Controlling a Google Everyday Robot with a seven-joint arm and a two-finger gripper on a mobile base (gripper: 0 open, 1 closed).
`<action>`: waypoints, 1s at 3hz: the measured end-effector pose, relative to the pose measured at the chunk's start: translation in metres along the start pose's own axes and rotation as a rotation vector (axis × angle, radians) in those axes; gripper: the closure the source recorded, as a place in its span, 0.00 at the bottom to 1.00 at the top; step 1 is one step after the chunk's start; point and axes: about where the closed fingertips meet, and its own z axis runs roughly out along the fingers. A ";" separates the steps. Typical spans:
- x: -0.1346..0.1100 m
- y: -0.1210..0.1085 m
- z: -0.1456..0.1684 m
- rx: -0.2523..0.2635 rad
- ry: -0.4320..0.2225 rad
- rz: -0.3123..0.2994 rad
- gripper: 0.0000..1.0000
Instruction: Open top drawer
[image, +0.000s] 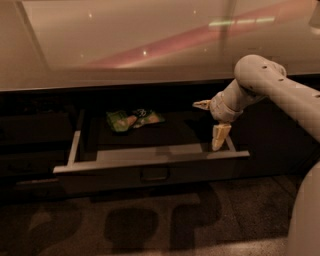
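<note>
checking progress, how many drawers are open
1: the top drawer, pulled out under the counter. The gripper, open, hangs over its right front corner.

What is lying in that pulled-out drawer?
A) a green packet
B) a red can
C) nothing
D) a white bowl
A: a green packet lies towards the back of the top drawer, while the gripper hangs over the drawer's right end with its fingers spread.

The end effector (211, 121) hangs spread over the open top drawer (150, 172).
</note>
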 end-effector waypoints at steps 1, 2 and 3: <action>-0.007 0.013 -0.002 0.007 -0.001 -0.002 0.00; -0.030 0.069 -0.030 0.094 0.019 0.031 0.00; -0.032 0.108 -0.032 0.093 0.036 0.080 0.00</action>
